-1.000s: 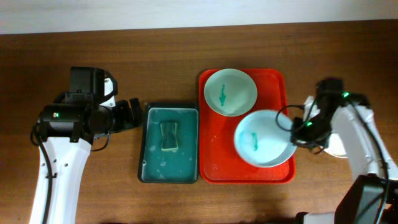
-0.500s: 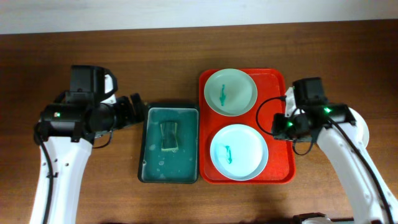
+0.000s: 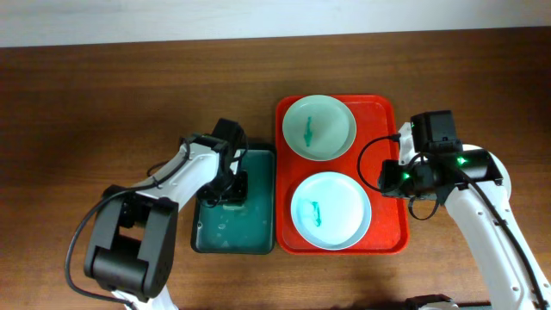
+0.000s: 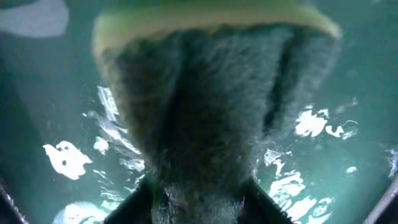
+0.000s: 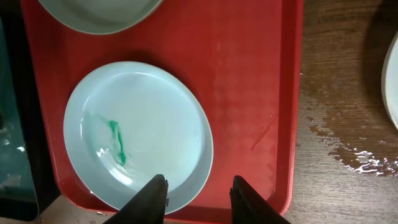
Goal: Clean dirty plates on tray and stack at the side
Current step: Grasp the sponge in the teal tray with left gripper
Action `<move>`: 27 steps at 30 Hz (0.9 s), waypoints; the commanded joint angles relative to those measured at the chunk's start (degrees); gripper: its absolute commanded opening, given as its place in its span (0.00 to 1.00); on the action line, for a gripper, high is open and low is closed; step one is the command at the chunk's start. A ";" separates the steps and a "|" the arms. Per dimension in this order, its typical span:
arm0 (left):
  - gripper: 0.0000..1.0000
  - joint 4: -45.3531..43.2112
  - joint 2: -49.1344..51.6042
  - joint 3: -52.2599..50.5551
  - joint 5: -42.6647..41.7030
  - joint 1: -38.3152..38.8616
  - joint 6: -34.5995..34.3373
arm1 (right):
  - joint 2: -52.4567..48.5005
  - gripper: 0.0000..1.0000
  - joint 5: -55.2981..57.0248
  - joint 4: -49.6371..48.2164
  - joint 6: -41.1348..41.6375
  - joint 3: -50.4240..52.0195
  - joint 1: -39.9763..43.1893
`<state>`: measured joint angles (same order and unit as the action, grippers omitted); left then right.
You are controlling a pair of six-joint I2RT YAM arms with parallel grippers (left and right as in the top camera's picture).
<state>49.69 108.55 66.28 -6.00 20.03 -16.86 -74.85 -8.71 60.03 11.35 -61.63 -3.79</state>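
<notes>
Left gripper (image 3: 232, 187) dipping into dark green basin (image 3: 258, 237), fingers squeezing sponge (image 4: 199, 112) at its waist, water glinting around it. Just right of basin, red tray (image 3: 384, 129) sitting on table, carrying two dirty plates: far plate (image 3: 319, 127) and near plate (image 3: 330, 210), both showing teal smears. Right gripper (image 5: 200, 198) hovering above tray by near plate's edge, jaws spread apart, holding nothing. Third plate (image 5: 390, 81) lying off tray at far right, mostly hidden.

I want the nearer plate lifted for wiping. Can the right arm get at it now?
Probably yes. The right claw hovers open over the rim of the nearer plate and bare tray, nothing between; the left claw is away, pinching the sponge.
</notes>
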 commanded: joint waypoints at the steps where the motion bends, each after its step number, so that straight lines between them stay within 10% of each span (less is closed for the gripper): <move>1: 0.00 0.09 3.91 -0.66 -1.64 0.11 -0.22 | 0.24 0.36 -0.28 0.00 -0.57 -0.68 0.04; 4: 0.07 6.27 3.50 5.18 -3.67 0.04 -0.20 | 0.24 0.35 -0.28 0.11 -0.57 -0.68 0.04; 8: 0.57 9.38 3.50 9.90 2.67 0.07 -0.20 | 0.24 0.35 -0.28 0.26 -0.59 -0.68 0.04; 11: 0.55 6.45 3.89 9.66 9.11 0.07 -0.20 | 0.24 0.35 -0.26 0.24 -0.59 -0.68 0.04; 17: 0.00 -3.58 7.37 8.55 8.11 1.99 -0.20 | 0.24 0.35 -0.28 0.57 -0.59 -0.68 0.04; 20: 0.02 1.05 7.13 11.13 5.57 2.03 -0.20 | 0.24 0.35 -0.28 0.70 -0.59 -0.68 0.04; 24: 0.61 11.80 7.13 17.84 4.72 1.95 -0.17 | 0.24 0.35 -0.28 0.70 -0.59 -0.68 0.04; 27: 0.70 13.20 7.21 17.66 4.70 2.01 -0.20 | 0.24 0.35 -0.28 0.70 -0.59 -0.68 0.04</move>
<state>62.19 115.20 83.57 -0.47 21.76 -17.21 -74.85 -8.73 60.71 11.33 -61.63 -3.79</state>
